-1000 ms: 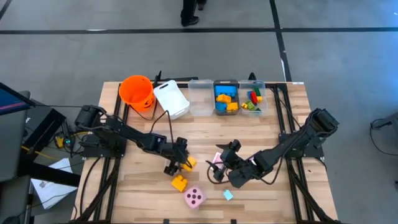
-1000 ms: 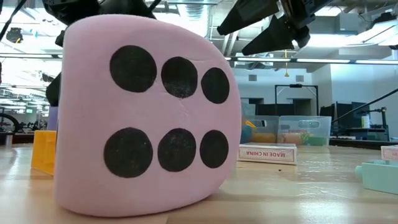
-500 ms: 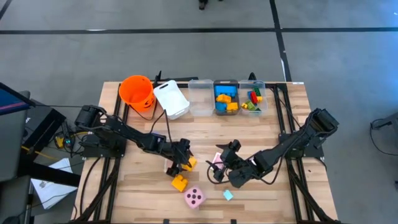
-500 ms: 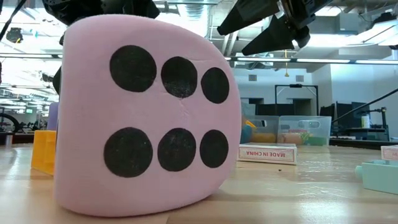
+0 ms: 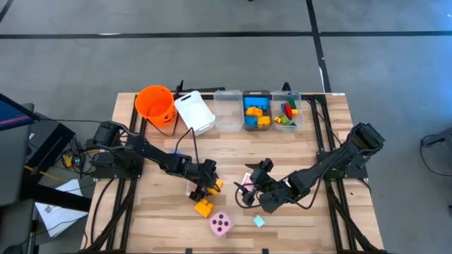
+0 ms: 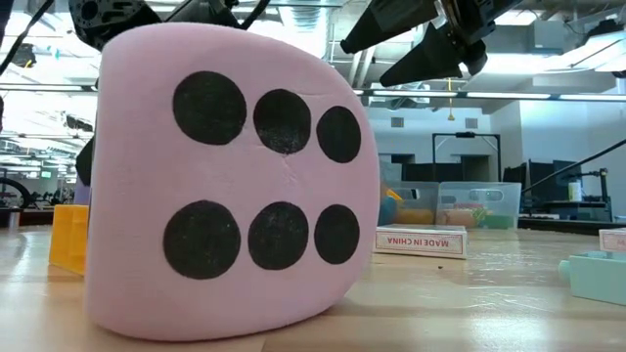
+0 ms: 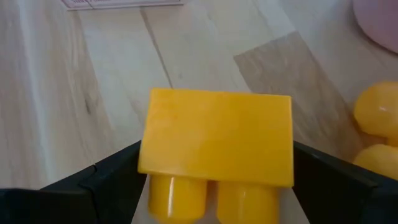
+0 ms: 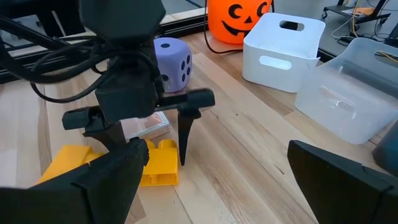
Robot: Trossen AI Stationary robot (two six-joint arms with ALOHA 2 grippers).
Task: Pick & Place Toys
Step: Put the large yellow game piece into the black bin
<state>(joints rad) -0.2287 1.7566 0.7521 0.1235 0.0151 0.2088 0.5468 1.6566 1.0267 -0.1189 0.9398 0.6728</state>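
Observation:
My left gripper (image 5: 206,183) is open, pointing down over a yellow brick (image 7: 216,138) that lies on its side on the table near its middle, studs toward my left arm. One finger (image 7: 106,186) is on each side of the brick; I cannot tell whether they touch it. The right wrist view shows the same brick (image 8: 159,165) between the spread fingers. A second yellow-orange brick (image 5: 203,207), a pink dotted die (image 5: 221,224) and a pale blue brick (image 5: 259,221) lie nearer the front edge. A purple die (image 8: 171,61) sits behind my left gripper. My right gripper (image 5: 249,193) is open and empty beside a pink card pack (image 5: 246,181).
Along the far edge stand an orange bucket (image 5: 155,104), a white bin (image 5: 194,111), a clear bin (image 5: 228,110) and two bins holding bricks (image 5: 257,111). A card (image 8: 147,127) lies under my left gripper. The pink die (image 6: 230,181) fills the low view.
My left arm has reached slightly farther toward the table's right edge, its gripper staying over the yellow brick. The toys and my right arm have kept still.

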